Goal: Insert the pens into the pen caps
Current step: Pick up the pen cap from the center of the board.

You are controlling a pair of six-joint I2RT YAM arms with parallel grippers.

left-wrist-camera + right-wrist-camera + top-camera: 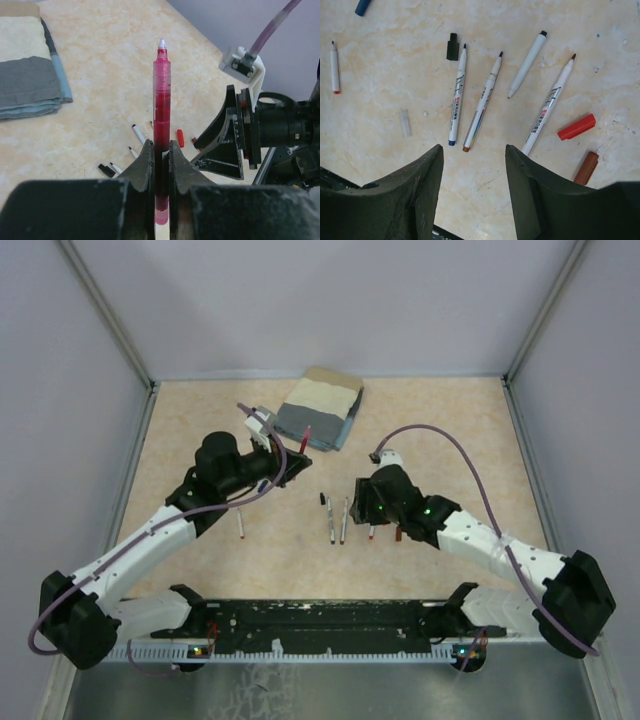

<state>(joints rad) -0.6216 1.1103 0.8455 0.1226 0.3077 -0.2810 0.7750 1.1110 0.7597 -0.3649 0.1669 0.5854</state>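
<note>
My left gripper [160,156] is shut on a red translucent pen [161,95] with a white tip and holds it above the table; in the top view the gripper [293,458] and this pen [305,437] are near the cloth. My right gripper [474,156] is open and empty above several uncapped white pens: a blue-ended one [457,95], a brown-ended one [482,102], a black-ended one [526,64] and a red-marked one [549,105]. A red cap [576,127], brown cap [585,168], black cap [452,46] and blue cap [362,6] lie loose. The right gripper [363,503] sits beside these pens.
A folded grey-beige cloth [320,408] lies at the back centre. One short white pen [241,525] lies apart by the left arm. A clear cap [405,123] lies left of the pens. Walls enclose the table on three sides.
</note>
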